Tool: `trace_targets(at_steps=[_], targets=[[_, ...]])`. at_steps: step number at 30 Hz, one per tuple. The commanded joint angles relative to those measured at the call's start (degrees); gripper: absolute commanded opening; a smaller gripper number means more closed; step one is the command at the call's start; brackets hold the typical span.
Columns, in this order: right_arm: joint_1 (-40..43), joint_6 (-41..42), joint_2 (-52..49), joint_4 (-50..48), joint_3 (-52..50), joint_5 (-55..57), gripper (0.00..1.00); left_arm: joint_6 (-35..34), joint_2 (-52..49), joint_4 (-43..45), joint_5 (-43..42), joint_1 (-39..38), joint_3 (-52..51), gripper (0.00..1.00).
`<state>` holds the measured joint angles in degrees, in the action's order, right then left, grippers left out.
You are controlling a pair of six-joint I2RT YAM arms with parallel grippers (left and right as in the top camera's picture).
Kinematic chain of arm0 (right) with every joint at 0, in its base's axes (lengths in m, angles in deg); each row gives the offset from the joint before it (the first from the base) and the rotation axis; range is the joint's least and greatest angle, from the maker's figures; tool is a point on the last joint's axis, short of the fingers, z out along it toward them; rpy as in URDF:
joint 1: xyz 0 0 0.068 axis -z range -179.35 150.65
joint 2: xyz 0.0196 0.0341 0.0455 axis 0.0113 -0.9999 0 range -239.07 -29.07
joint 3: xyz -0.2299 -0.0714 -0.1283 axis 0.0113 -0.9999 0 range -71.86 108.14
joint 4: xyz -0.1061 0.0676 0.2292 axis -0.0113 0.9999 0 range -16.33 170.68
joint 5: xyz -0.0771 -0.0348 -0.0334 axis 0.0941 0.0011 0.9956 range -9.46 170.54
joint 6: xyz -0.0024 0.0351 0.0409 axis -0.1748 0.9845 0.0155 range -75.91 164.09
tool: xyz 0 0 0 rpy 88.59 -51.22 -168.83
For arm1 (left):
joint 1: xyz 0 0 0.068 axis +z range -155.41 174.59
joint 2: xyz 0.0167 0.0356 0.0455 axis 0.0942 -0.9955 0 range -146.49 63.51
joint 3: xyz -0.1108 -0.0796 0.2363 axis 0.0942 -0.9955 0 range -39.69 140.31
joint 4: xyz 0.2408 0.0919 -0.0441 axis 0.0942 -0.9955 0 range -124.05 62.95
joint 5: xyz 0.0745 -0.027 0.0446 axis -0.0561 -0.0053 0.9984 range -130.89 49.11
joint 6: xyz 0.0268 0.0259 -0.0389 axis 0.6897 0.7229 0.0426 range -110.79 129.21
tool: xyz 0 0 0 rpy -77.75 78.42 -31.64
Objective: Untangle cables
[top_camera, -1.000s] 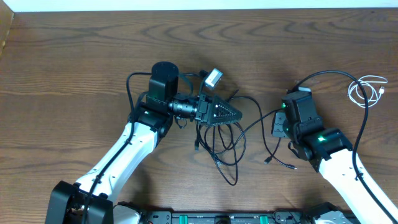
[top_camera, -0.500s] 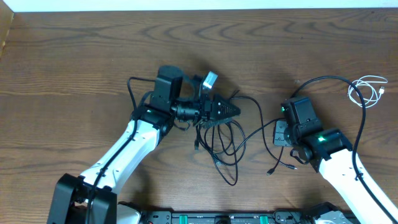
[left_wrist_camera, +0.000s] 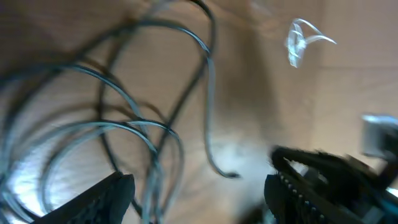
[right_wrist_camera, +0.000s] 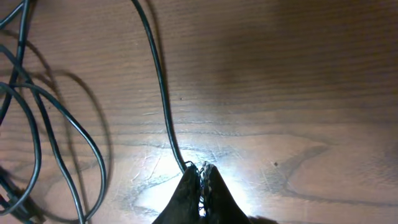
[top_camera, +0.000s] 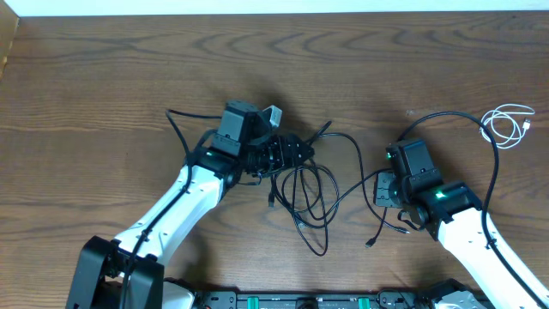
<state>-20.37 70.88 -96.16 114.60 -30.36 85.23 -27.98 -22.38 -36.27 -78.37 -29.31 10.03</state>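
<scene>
- The black cables lie as one loose tangle on the middle of the wooden table, between the two arms. Their loops cross too often for us to count the strands.
- One plug end of this tangle rests on the wood just beside the right arm.
- We count a single white cable, coiled on its own at the far right edge, well apart from the tangle.
- The left gripper hangs over the upper edge of the tangle. In its blurred wrist view the two fingers stand wide apart, with cable loops between and below them — nothing pinched.
- The right gripper has its fingers pressed together on one black strand, which runs from the fingertips away across the wood towards the tangle.
- Two thicker cords belong to the arms: one cord arcs over the right arm, another loops behind the left.
</scene>
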Motion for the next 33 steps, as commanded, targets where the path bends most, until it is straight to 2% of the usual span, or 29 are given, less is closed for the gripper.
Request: trace_targets(at_steps=[1, 8, 15, 21, 23, 25, 28, 30, 33], targets=[[0.3, 0.8, 0.3, 0.0, -0.3, -0.6, 0.01, 1.6, -0.2, -0.4, 12.8, -2.3, 0.1, 0.72], [0.3, 0.8, 0.3, -0.5, -0.3, -0.6, 0.01, 2.8, -0.3, -0.4, 18.8, -7.7, 0.1, 0.72], [0.3, 0.8, 0.3, -0.4, -0.3, -0.6, 0.01, 3.1, -1.1, -1.0, 28.6, -11.8, 0.1, 0.72], [0.3, 0.8, 0.3, -0.5, -0.3, -0.6, 0.01, 3.1, -5.2, -0.2, 29.4, -12.8, 0.1, 0.72], [0.3, 0.8, 0.3, -0.4, -0.3, -0.6, 0.01, 3.1, -6.7, 0.4, 29.4, -12.8, 0.1, 0.59], [0.3, 0.8, 0.3, -0.4, -0.3, -0.6, 0.01, 3.1, -7.3, 0.6, 29.4, -12.8, 0.1, 0.38], [0.3, 0.8, 0.3, -0.5, -0.3, -0.6, 0.01, 3.1, -6.6, 1.9, 29.1, -12.8, 0.1, 0.25], [0.3, 0.8, 0.3, -0.5, -0.3, -0.6, 0.01, 3.1, -5.5, 2.5, 29.1, -12.8, 0.1, 0.08], [0.3, 0.8, 0.3, -0.4, -0.3, -0.6, 0.01, 3.1, -2.7, 2.4, 29.2, -12.8, 0.5, 0.07]])
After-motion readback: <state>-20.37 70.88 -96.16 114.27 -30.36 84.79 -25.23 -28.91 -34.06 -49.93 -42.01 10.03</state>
